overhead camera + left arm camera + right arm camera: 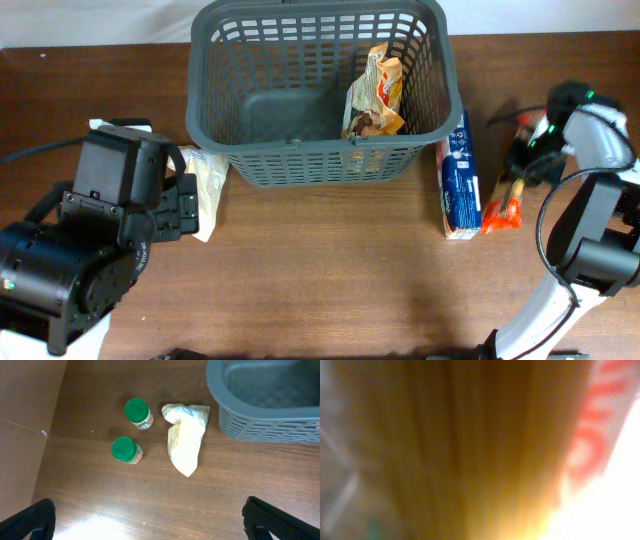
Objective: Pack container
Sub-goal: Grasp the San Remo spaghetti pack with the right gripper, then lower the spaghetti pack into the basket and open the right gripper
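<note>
Though outside the container (pixel 270 427), two jars (pixel 137 412) (pixel 125 450)

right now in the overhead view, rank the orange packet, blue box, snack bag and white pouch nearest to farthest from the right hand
1. orange packet, at the right hand
2. blue box, right of the container
3. snack bag, in the container
4. white pouch, far left

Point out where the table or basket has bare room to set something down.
Widest free patch: the table in front of the basket, at the centre. The basket's left floor is also bare; a snack bag fills its right side. Crowded: a blue box and orange packet right of the basket; a pale bag and two jars left.
</note>
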